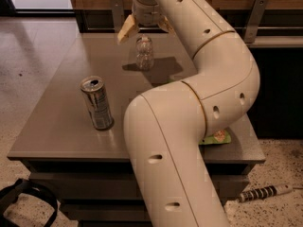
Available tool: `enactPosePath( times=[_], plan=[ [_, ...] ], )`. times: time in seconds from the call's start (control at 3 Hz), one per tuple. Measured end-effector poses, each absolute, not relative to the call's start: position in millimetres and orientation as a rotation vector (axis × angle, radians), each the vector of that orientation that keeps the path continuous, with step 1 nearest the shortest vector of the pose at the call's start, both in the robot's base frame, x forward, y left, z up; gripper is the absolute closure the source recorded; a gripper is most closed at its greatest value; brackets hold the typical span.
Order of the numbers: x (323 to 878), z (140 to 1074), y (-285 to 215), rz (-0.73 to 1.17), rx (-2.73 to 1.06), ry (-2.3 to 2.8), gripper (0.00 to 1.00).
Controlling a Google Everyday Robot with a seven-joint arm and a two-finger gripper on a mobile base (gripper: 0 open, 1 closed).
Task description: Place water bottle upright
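Right up front, the arm's thick cream link [175, 164] sweeps over the near edge of the desk [57, 126], covering most of a green packet [217, 137] by the near right corner. A silver can [97, 103] stands upright toward the near left. Further back, the water bottle [144, 53] stands upright close to the far edge. The gripper [146, 32] hangs just above its cap, jaws spread wide, gripping nothing.

Silver can [97, 103] upright on tbl [52, 126]; green pkt [215, 137] nr tbl edge
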State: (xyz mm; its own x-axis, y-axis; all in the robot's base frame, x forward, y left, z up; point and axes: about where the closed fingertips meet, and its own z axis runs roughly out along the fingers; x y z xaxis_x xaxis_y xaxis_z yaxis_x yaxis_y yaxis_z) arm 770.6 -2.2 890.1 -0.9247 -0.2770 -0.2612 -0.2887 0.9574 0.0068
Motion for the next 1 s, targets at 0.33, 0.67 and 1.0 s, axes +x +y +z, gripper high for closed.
enactPosePath(
  times=[0.33,0.67,1.0],
  plan=[
    [774.1,883.4,-2.7,0.066,-0.409,2.862,0.00],
    [778.2,877.1,-1.3,0.060,-0.410,2.866,0.00],
    [780.3,868.5,1.6,0.061,-0.418,2.878,0.00]
  ],
)
